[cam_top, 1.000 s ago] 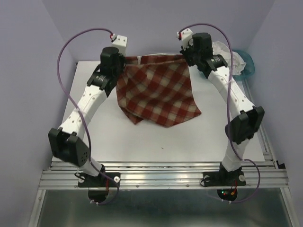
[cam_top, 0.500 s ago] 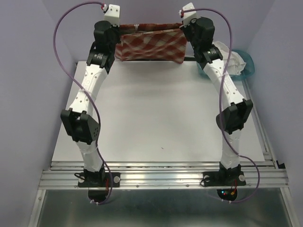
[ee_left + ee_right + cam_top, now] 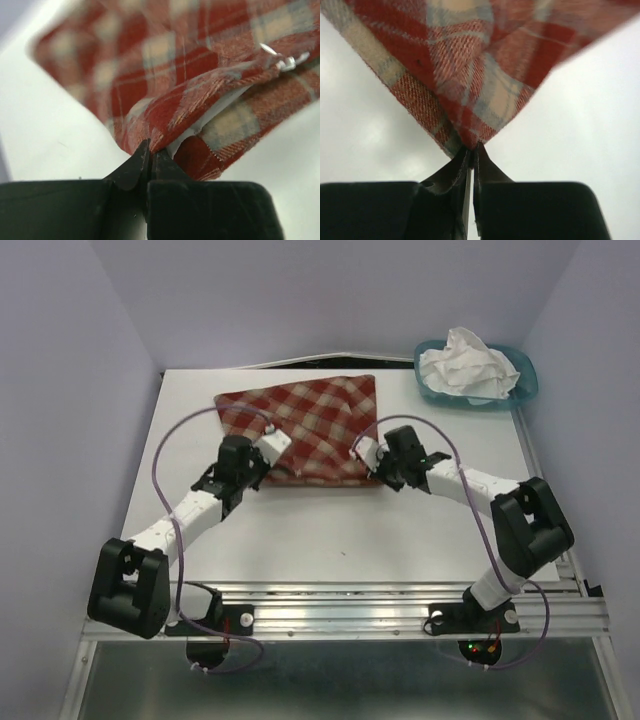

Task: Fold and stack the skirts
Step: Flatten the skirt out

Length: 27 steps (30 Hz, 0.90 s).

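- The plaid skirt (image 3: 310,430) lay flat on the far half of the desk (image 3: 300,530), about midway between the left and right edges. Its far hem was close to the far edge and its near hem ran across the middle.
- Half a second before, this skirt hung in the air above the far edge, stretched tight between the two arms. Now it was down on the desk as a rough rectangle with few wrinkles.
- The left claw (image 3: 151,150) was closed tight on the near left corner of the skirt. In the left wrist view this corner showed two layers of cloth, with a pale lining between them.
- The right claw (image 3: 473,148) was also pinched shut, on the near right corner, where the cloth came to a point between the fingertips.
- Both arms had come low and back toward the near edge, and the cloth followed them.
- I judge that the spreading was nearly finished. The next step would probably be to let go of the corners and then fold the skirt over itself.
- The white skirt (image 3: 468,362) was crumpled in the teal basket (image 3: 527,380) at the far right corner, well apart from both claws. It looked untouched, so most of the task remained.
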Each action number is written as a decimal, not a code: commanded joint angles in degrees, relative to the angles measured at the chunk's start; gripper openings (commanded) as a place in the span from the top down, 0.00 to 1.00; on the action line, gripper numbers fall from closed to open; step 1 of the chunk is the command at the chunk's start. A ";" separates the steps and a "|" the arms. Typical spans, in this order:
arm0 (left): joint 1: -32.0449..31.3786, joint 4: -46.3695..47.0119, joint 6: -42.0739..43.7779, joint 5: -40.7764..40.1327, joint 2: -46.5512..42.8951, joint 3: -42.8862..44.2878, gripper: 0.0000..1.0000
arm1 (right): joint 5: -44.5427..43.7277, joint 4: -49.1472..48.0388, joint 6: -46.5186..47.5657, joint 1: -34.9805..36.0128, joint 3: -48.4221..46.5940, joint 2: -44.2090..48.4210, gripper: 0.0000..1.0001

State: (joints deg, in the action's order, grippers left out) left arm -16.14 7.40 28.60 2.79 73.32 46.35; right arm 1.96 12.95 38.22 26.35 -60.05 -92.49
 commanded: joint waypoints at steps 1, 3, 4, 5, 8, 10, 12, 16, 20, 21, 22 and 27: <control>-4.42 -6.40 11.56 -5.34 -8.10 -9.51 0.99 | -7.85 11.37 4.59 1.59 5.99 2.75 0.92; -5.65 -10.36 13.23 -3.94 -10.29 -10.66 0.95 | -5.91 14.29 3.97 2.65 6.00 2.84 0.91; -6.09 -12.30 13.41 -3.15 -11.00 -10.84 0.93 | -5.56 15.51 3.88 2.66 5.91 2.93 0.90; -6.44 -16.06 13.59 -2.70 -11.79 -10.67 0.89 | -5.21 17.88 3.88 3.44 5.48 2.93 0.89; -7.15 -23.80 15.87 4.13 -14.95 -9.35 0.60 | -3.98 22.18 4.50 3.97 4.25 3.63 0.69; -7.59 -28.03 18.32 6.78 -17.24 -7.60 0.45 | -3.37 24.13 4.94 4.50 3.54 4.33 0.33; -8.55 -34.27 19.56 10.56 -19.08 -6.01 0.33 | -2.75 26.68 5.03 4.50 1.88 6.16 0.22; -10.31 -40.26 20.79 14.87 -22.07 -1.71 0.29 | 1.55 30.20 3.10 4.50 -3.12 9.51 0.13; -10.58 -42.02 18.08 17.51 -21.91 1.80 0.33 | 7.61 33.10 -1.47 4.50 -8.58 10.92 0.14; -10.58 -42.20 17.55 17.86 -21.38 1.82 0.35 | 8.67 33.28 -2.17 4.50 -9.37 10.93 0.15; -10.58 -42.55 17.37 18.48 -20.68 3.12 0.37 | 9.72 33.63 -2.53 4.50 -9.99 11.10 0.16; -10.58 -38.26 13.42 17.26 -14.71 3.66 0.49 | 14.31 35.22 -4.19 4.50 -10.88 10.93 0.27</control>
State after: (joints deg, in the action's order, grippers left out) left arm -26.57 -32.40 45.41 19.42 54.70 48.56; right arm 11.00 44.69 37.04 31.09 -69.80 -82.30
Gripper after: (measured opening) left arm 0.530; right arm 0.791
